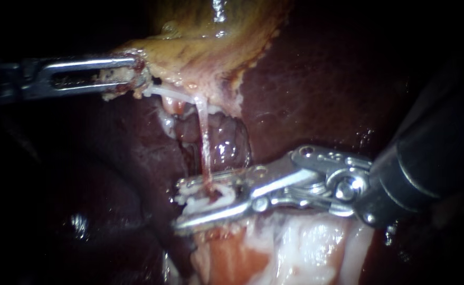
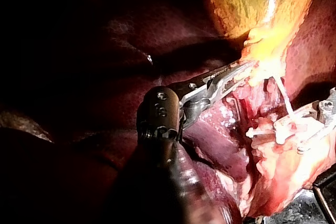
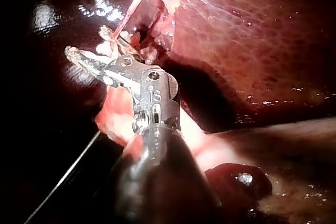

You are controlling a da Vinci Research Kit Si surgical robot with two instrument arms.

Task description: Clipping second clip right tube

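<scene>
2 jaws of my right instrument [image 1: 181,206] stand apart, low in the endoscope view, with ragged white tissue in the gap between them. A thin pale tube [image 1: 204,137] runs straight down from the edge of the gallbladder [image 1: 200,47], and its lower end lies between those jaws, against the upper one. I cannot tell whether the lower jaw touches it. Just beneath the jaws lies pale pink-white tissue [image 1: 305,248]. Well apart, my left instrument [image 1: 134,78] has its jaws clamped on the gallbladder's lower edge. Dark liver [image 1: 316,95] surrounds both.
</scene>
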